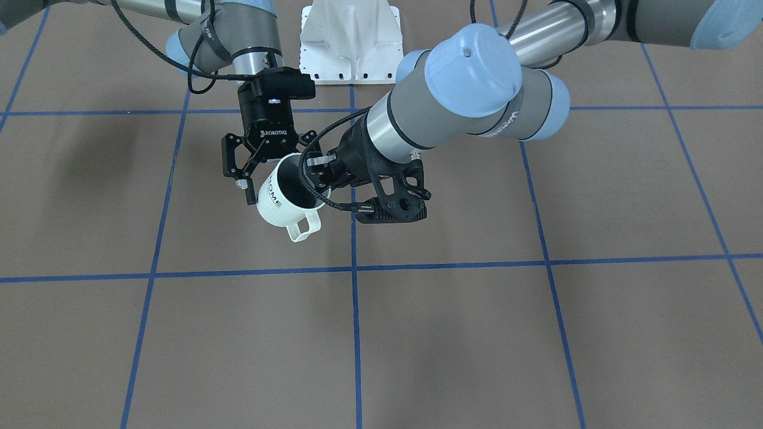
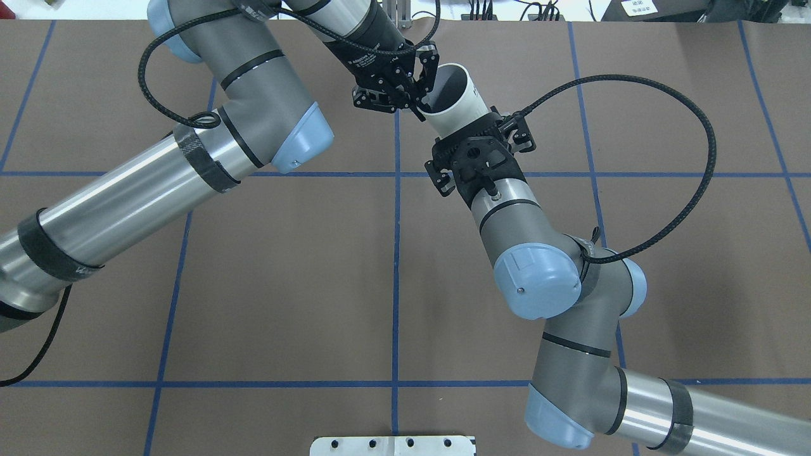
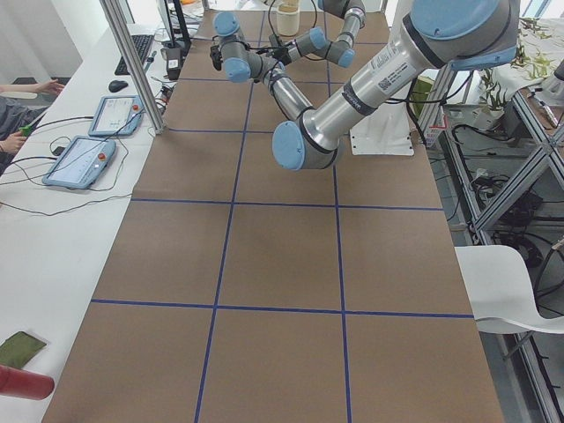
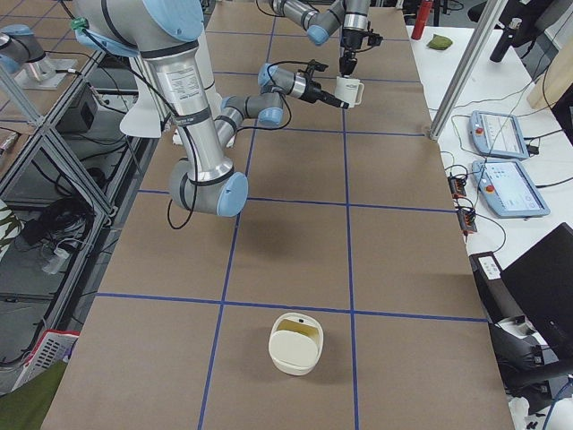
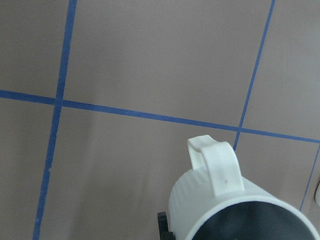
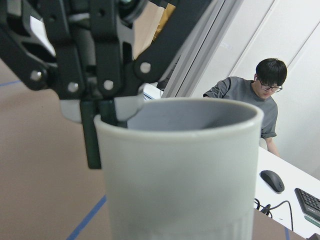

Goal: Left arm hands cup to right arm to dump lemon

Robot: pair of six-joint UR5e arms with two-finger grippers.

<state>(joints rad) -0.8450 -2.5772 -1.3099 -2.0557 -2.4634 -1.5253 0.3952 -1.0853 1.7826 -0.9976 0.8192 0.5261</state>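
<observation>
The left black bracketed gripper (image 1: 316, 174) pinches the white HOME mug (image 1: 277, 208) by its rim, the right ROBOTIQ gripper (image 1: 274, 179) straddles it with wide fingers: it has just let go, and the left has taken the mug back.

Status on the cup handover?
Left hand shut on cup rim, cup tilted in the air. Right hand open, straddling it. Lemon not visible. Left arm's cable loops across the cup's mouth.

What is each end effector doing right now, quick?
Left end effector: closed, pinching the rim of the cup.
Right end effector: open, with its fingers on either side of the cup.
</observation>
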